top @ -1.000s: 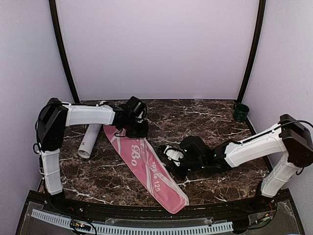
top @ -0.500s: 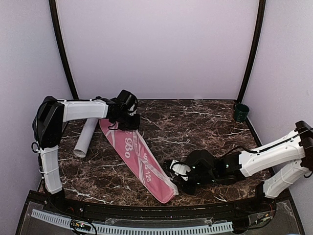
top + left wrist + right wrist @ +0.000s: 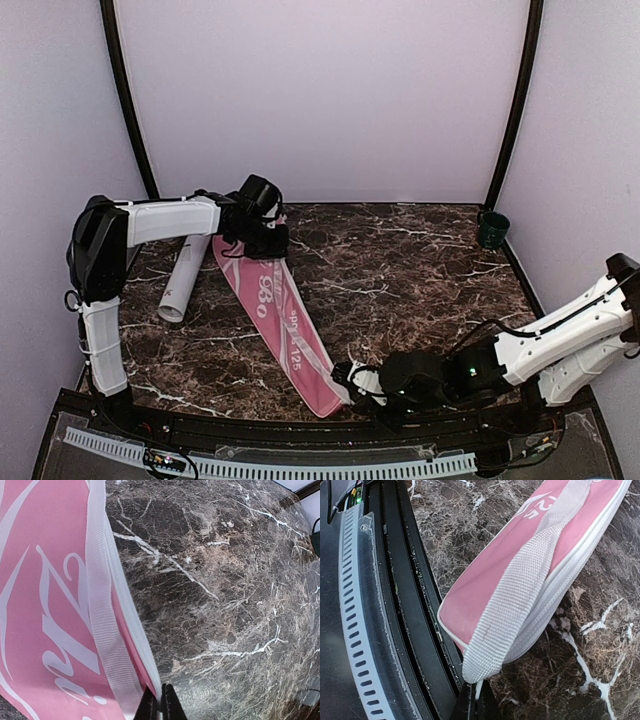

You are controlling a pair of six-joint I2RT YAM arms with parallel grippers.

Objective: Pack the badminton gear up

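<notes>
Tube (image 3: 182, 282) lies at frame left, just beside the pink bag (image 3: 280, 320). At the bag's wide end the left gripper (image 3: 262, 240) pinches the edge piping. Lower centre, the right gripper (image 3: 347, 384) is clamped on the strap (image 3: 520, 595), likely to hold the bag taut between the arms. Dark marble table (image 3: 420, 270); green cup (image 3: 492, 229) upper right; lilac walls (image 3: 320, 100).
</notes>
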